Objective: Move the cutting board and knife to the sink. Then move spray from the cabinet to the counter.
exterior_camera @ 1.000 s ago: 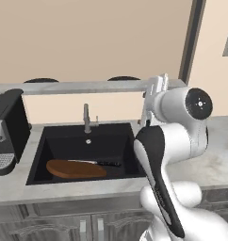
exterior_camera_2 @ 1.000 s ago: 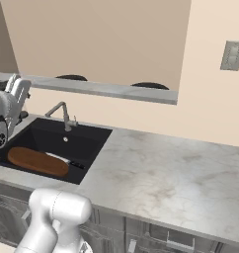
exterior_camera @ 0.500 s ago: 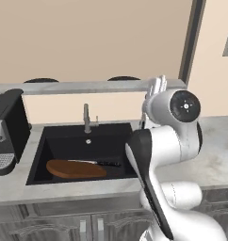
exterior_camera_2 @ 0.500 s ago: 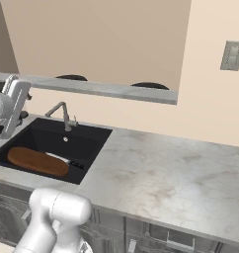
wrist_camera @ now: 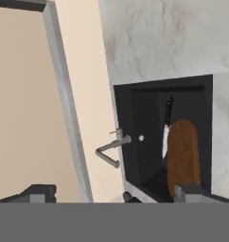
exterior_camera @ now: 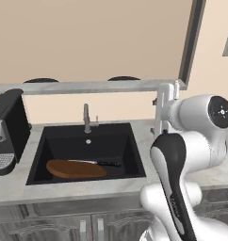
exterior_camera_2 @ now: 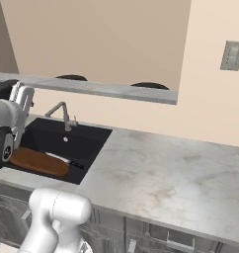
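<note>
Marble counter [exterior_camera_2: 156,168], black sink [exterior_camera: 59,141] at left: cutting board [exterior_camera: 76,169] and knife [exterior_camera: 99,163] already in basin, long axes left-right. Gripper [wrist_camera: 116,194] raised over sink's right edge, jaws wide, empty. Spray unseen; likely next goal.

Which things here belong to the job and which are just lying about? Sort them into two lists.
Belongs to the job:
- cutting board, lying in the sink
- knife, by the board's far edge
- counter
- gripper, fingers open, holding nothing

Just lying about:
- faucet
- coffee machine
- wall switch plate
</note>
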